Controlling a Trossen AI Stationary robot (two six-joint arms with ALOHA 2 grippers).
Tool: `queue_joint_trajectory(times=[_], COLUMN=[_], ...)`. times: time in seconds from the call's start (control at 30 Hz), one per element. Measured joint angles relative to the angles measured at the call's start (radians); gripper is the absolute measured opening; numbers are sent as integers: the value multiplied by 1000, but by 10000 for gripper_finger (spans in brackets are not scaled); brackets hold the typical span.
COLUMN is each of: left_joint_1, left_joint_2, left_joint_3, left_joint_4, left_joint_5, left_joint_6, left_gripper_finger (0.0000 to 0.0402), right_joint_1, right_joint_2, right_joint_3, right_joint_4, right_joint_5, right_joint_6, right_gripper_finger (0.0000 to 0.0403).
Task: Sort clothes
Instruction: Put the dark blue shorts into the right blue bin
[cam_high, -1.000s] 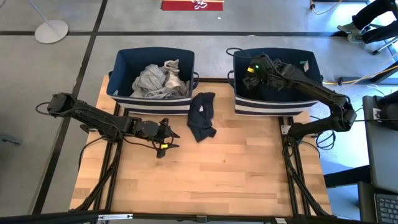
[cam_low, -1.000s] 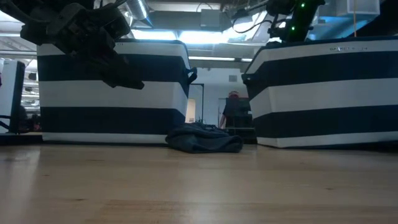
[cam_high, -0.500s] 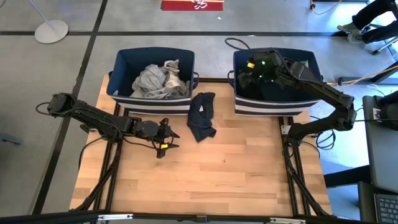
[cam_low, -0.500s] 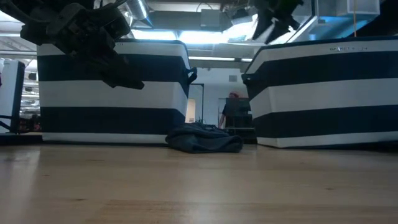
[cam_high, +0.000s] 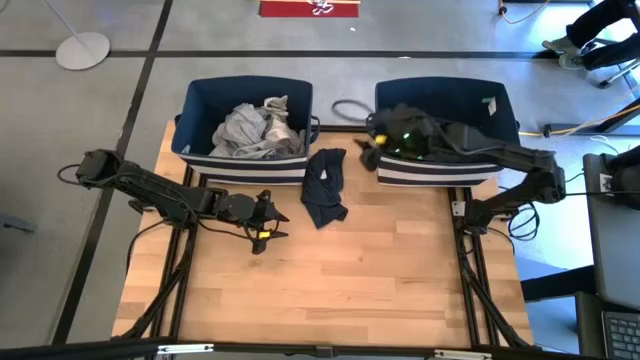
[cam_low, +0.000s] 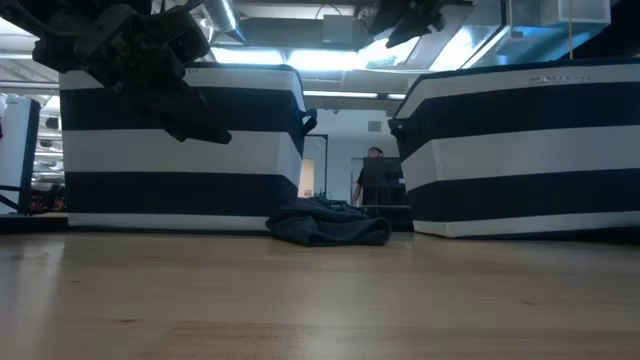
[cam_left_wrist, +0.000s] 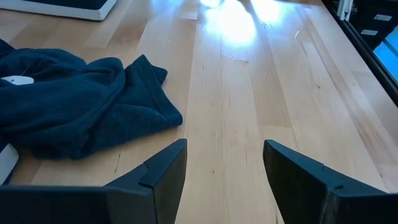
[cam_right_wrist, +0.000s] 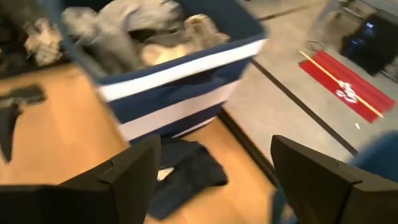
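Observation:
A dark navy garment (cam_high: 324, 186) lies crumpled on the table between the two bins; it also shows in the low view (cam_low: 328, 222), the left wrist view (cam_left_wrist: 74, 102) and the right wrist view (cam_right_wrist: 183, 171). Light grey and cream clothes (cam_high: 255, 128) lie in the left bin (cam_high: 192, 105). My left gripper (cam_high: 268, 222) is open and empty, above the table left of the dark garment. My right gripper (cam_high: 364, 150) is open and empty, above the near left corner of the right bin (cam_high: 500, 170).
The two navy bins with striped bases stand along the table's far edge. Dark clothes lie in the right bin under my right arm. The near half of the wooden table (cam_high: 330, 290) is bare. A person shows far behind in the low view (cam_low: 375, 178).
My right gripper has come out of the right bin and swung toward the table's left, over the bin's left wall, toward the dark garment. My left arm has kept still.

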Motion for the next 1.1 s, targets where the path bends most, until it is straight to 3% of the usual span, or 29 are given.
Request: queue_joint_trajectory(times=[0.5, 0.8, 1.1], left_joint_1=[0, 0, 0], left_joint_2=[0, 0, 0], left_joint_3=[0, 0, 0], left_joint_4=[-10, -19, -26], left_joint_5=[0, 0, 0], left_joint_6=[15, 20, 23], left_gripper_finger=[200, 200, 200], right_joint_1=[170, 180, 157], right_joint_2=[315, 462, 566], right_joint_3=[-1, -4, -91], right_joint_4=[109, 130, 316], right_joint_5=[-53, -62, -71], right_joint_6=[-166, -165, -102], right_gripper_finger=[303, 303, 303])
